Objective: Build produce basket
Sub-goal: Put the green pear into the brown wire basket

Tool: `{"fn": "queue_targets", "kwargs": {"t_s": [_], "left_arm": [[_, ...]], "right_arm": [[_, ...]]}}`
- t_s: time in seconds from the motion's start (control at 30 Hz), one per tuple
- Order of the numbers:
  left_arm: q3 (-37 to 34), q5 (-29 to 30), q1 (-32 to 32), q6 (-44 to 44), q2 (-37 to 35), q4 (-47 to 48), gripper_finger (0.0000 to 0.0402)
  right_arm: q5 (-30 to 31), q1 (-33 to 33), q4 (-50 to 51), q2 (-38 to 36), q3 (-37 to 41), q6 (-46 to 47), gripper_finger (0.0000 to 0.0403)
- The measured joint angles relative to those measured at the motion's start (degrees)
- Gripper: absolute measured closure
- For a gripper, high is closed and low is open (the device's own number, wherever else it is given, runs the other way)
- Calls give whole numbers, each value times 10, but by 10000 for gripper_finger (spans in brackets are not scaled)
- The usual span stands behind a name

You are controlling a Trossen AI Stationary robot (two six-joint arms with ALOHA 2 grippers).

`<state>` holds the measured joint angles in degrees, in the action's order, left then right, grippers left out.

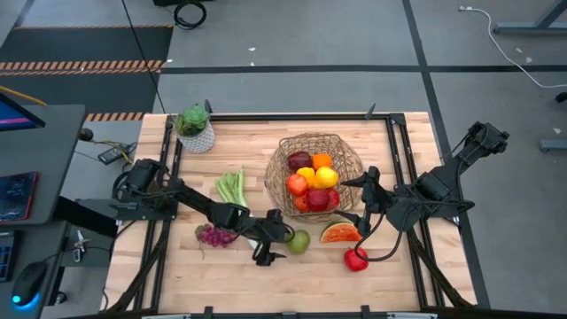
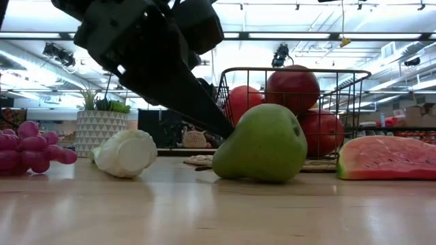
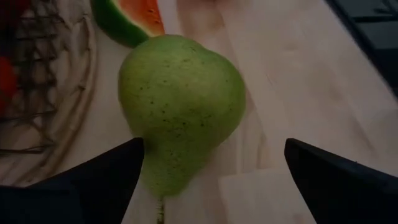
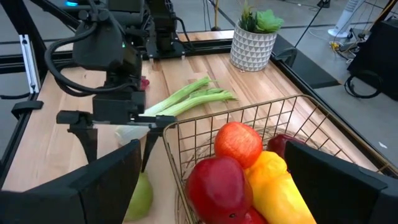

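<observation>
A green pear (image 3: 180, 106) lies on its side on the wooden table (image 1: 177, 275), just in front of the wire basket (image 1: 282, 158). The basket holds red apples (image 4: 219, 185), an orange and yellow produce. My left gripper (image 3: 214, 180) is open and low over the table, one finger on each side of the pear's narrow stem end. My right gripper (image 4: 211, 186) is open and hangs above the basket's right rim, holding nothing. Purple grapes (image 1: 215, 235), a leek (image 1: 232, 189), a watermelon slice (image 1: 339, 233) and a red fruit (image 1: 356, 260) lie on the table. My left gripper's one finger (image 3: 115, 171) stands right beside the pear's narrow end (image 3: 152, 168). I cannot tell whether it touches it. The other finger (image 3: 329, 174) is well clear of the pear. The fingers slant down from the table's left, and the pear rests on the table.
A small green plant in a white pot (image 1: 195, 130) stands at the far left corner. Black rails run along the table's left and right sides (image 1: 403, 159). Bare wood lies along the near edge.
</observation>
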<state>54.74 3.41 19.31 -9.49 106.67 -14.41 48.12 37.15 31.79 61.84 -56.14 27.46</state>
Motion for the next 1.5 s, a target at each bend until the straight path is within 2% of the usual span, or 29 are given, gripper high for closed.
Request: {"fn": "queue_targets", "kwargs": {"t_s": [0.2, 0.4, 0.6, 0.77, 0.97, 1.3, 1.5], "left_arm": [[0, 51, 1, 25, 3, 3, 6], [0, 53, 1, 41, 6, 2, 6], [0, 58, 2, 10, 58, -33, 6], [1, 80, 1, 10, 68, -47, 20], [1, 86, 1, 11, 68, -47, 75], [0, 84, 2, 11, 57, -43, 222], [0, 83, 2, 12, 27, -26, 232]], "right_arm": [[0, 0, 0, 0, 0, 0, 4], [0, 0, -1, 0, 0, -1, 4], [0, 0, -7, 0, 0, -4, 4], [0, 0, -12, 0, 0, -4, 4], [0, 0, -13, 0, 0, -5, 4], [-2, 0, -12, 0, 0, -6, 4], [-3, 0, -9, 0, 0, -5, 4]]}}
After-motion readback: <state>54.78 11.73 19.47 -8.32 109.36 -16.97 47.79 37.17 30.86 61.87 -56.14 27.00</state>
